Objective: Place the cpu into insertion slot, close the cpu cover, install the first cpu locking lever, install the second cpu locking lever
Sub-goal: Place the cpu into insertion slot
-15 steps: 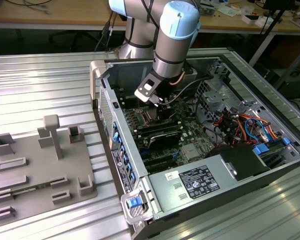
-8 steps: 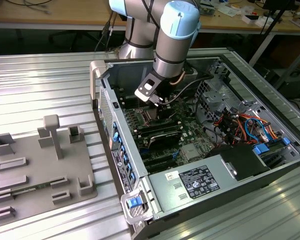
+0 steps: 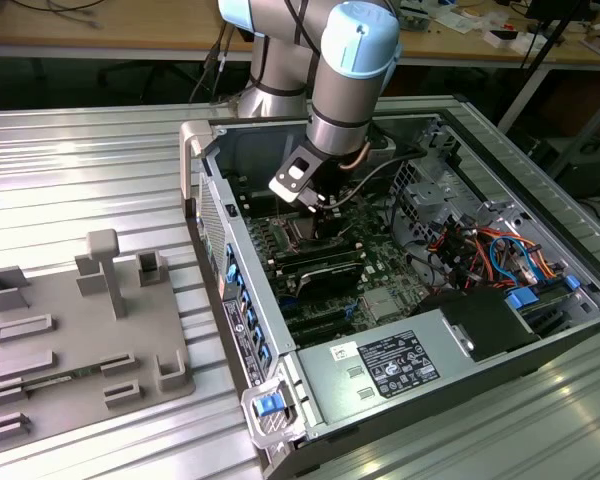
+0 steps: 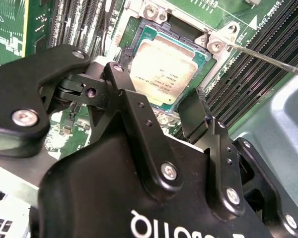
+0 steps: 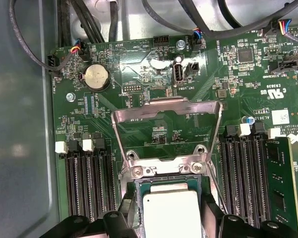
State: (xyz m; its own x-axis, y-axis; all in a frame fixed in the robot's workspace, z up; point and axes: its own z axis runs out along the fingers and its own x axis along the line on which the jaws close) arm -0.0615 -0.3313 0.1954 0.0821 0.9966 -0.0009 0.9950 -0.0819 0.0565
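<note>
The cpu (image 5: 171, 215), a pale metal square, lies in the insertion slot (image 5: 134, 191) on the green motherboard; in the second wrist view the cpu (image 4: 164, 67) sits flat inside the socket frame. My gripper (image 5: 171, 210) hangs just over it, open, with one black finger (image 5: 128, 210) on each side and a thin gap to the chip's edges. The fingers (image 4: 124, 87) also show in the second wrist view. The cpu cover (image 5: 166, 105) stands swung up on its hinge (image 5: 164, 168). A thin locking lever (image 4: 268, 60) sticks out beside the socket. In the exterior view my gripper (image 3: 325, 205) reaches into the case.
Memory slots (image 5: 87, 183) flank the socket on both sides. The open computer case (image 3: 220, 290) has tall walls, a power supply (image 3: 400, 365) at the front and cable bundles (image 3: 480, 250) on the exterior view's right. A grey fixture plate (image 3: 80, 340) lies on the exterior view's left.
</note>
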